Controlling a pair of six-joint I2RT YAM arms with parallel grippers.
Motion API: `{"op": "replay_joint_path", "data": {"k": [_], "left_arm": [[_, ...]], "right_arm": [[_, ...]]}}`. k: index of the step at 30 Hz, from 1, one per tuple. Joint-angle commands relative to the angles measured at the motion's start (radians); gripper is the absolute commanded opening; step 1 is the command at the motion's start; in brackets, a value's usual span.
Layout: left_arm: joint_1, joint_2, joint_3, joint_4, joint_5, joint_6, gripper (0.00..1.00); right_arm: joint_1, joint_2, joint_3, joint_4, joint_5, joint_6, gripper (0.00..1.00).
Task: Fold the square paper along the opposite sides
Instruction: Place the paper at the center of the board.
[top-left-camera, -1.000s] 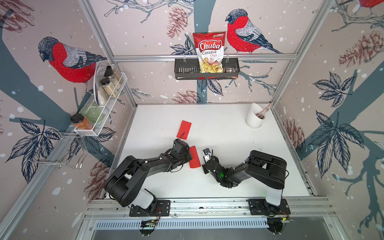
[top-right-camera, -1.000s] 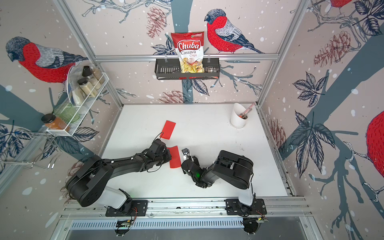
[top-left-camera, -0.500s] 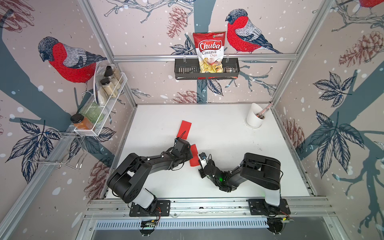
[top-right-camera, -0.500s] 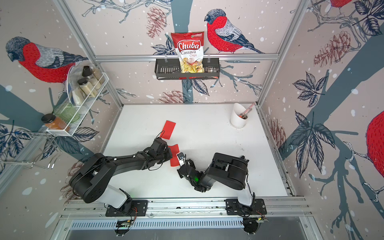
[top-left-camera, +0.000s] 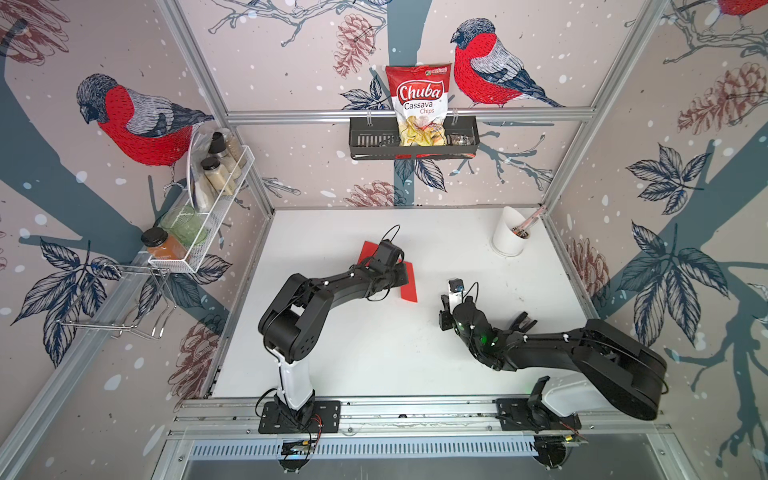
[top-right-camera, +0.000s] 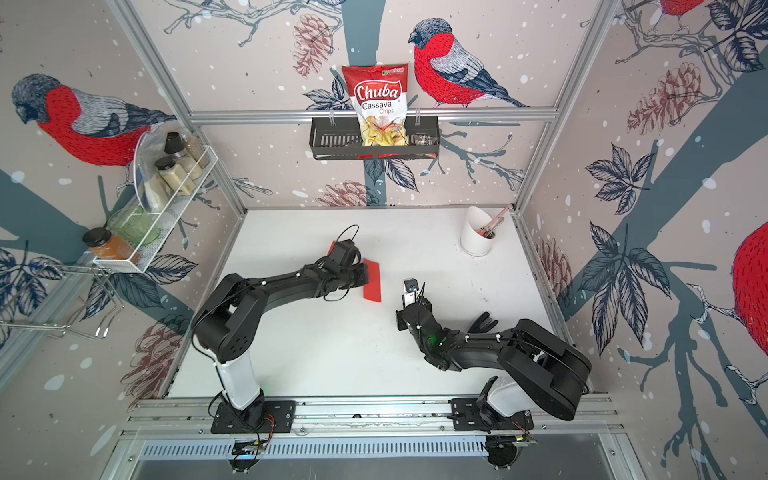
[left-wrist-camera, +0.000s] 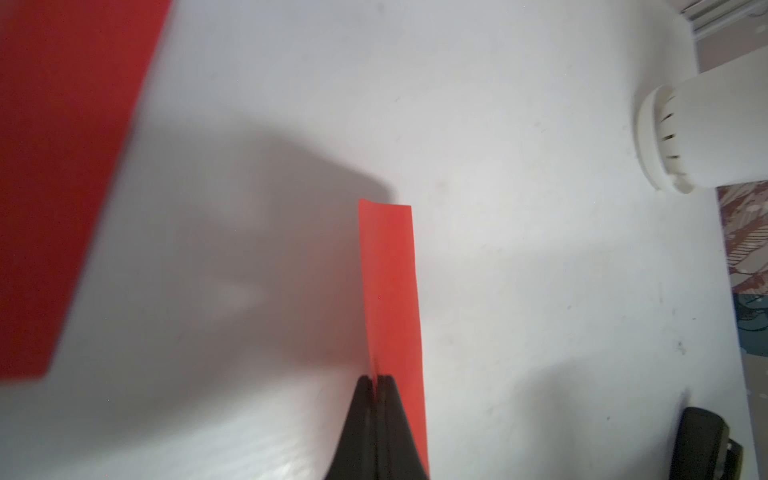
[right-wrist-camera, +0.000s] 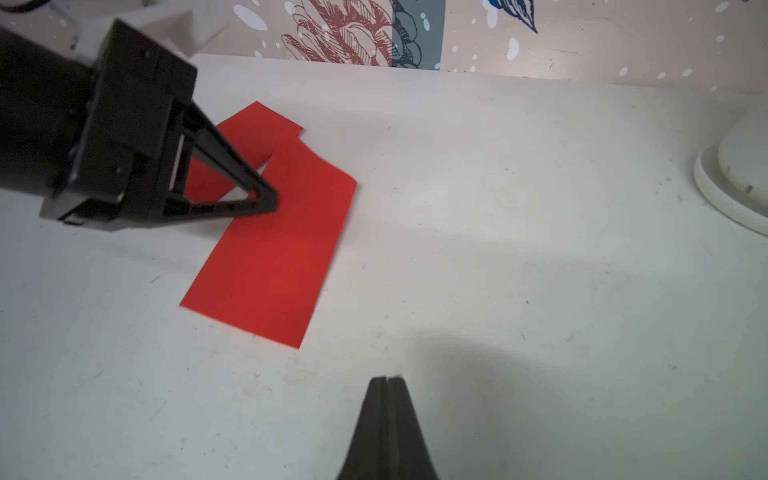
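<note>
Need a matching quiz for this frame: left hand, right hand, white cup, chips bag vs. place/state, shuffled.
1. left hand
2. right hand
3. white cup
4. chips bag

A. in the black basket on the back wall
B. shut, over bare table, apart from the folded red paper
C. table's back right corner
D. shut, tip on the folded red paper

Pairs: 1-D, 2-B, 3-C, 4-A

Over the white table (top-left-camera: 374, 353) a folded red paper (top-left-camera: 410, 291) is held up near centre; the left gripper (top-left-camera: 407, 277) pinches its 9 o'clock edge. A second red sheet (top-left-camera: 368, 251) (partly hidden) shows at its 10 o'clock. A white cup (top-left-camera: 508, 237) stands at 2 o'clock, and the right arm (top-left-camera: 540, 349) is at 4 o'clock.
</note>
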Motion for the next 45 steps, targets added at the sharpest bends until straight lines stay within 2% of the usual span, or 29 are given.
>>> {"op": "replay_joint_path", "data": {"k": [1, 7, 14, 15, 21, 22, 26, 29, 32, 37, 42, 45], "left_arm": [[0.004, 0.1, 0.14, -0.1, 0.054, 0.14, 0.0], [0.017, 0.23, 0.297, -0.133, 0.082, 0.18, 0.0], [0.034, 0.285, 0.307, -0.094, 0.093, 0.147, 0.0], [0.035, 0.289, 0.311, -0.099, 0.087, 0.147, 0.05], [0.037, 0.264, 0.283, -0.081, 0.05, 0.135, 0.48], [0.037, 0.258, 0.281, -0.079, 0.046, 0.134, 0.55], [0.037, 0.229, 0.275, -0.07, 0.03, 0.128, 0.67], [0.037, 0.201, 0.282, -0.064, 0.017, 0.125, 0.68], [0.035, 0.171, 0.297, -0.065, 0.009, 0.13, 0.68], [0.032, 0.094, 0.288, -0.042, 0.026, 0.138, 0.69], [0.026, -0.019, 0.212, -0.026, 0.024, 0.141, 0.69], [0.027, -0.092, 0.14, -0.019, 0.006, 0.137, 0.7]], "right_arm": [[-0.015, 0.008, -0.01, 0.015, -0.034, 0.007, 0.0], [-0.043, 0.015, -0.023, 0.045, -0.071, 0.012, 0.0], [-0.079, -0.001, -0.046, 0.059, -0.092, 0.012, 0.0], [-0.081, -0.003, -0.047, 0.059, -0.094, 0.011, 0.0], [-0.106, -0.014, -0.045, 0.057, -0.109, 0.009, 0.0], [-0.111, -0.016, -0.042, 0.055, -0.11, 0.008, 0.03], [-0.124, -0.037, -0.029, 0.039, -0.111, -0.002, 0.07], [-0.138, -0.061, -0.016, 0.017, -0.11, -0.014, 0.17], [-0.157, -0.09, -0.008, -0.006, -0.105, -0.02, 0.22], [-0.22, -0.102, 0.003, -0.012, -0.145, 0.027, 0.25], [-0.387, 0.09, 0.124, -0.006, -0.326, 0.156, 0.18], [-0.434, 0.235, 0.243, -0.033, -0.367, 0.186, 0.15]]}}
